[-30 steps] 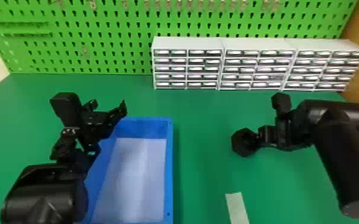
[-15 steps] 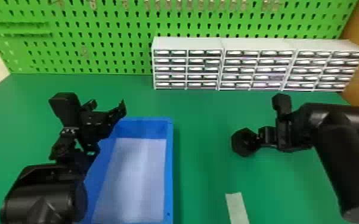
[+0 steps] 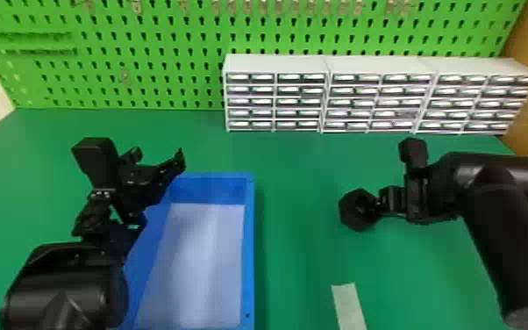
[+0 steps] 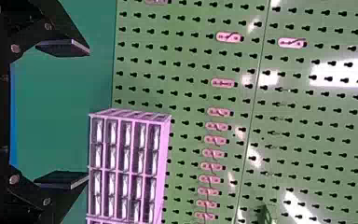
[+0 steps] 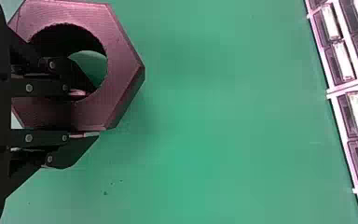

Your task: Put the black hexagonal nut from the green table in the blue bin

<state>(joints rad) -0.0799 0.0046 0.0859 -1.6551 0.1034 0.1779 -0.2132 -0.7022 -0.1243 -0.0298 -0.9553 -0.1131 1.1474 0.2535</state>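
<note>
Green table [image 3: 294, 272] ahead; at the blue bin's [image 3: 249, 245] three o'clock, my right gripper [image 5: 93, 113] pinches the black nut [image 5: 121, 70] by its wall. I judge grasping done, carrying and release left. My left gripper [image 4: 88, 114] gapes at eleven o'clock.

Workshop: pegboard [image 3: 206, 26], drawer cabinets [image 3: 276, 66]
</note>
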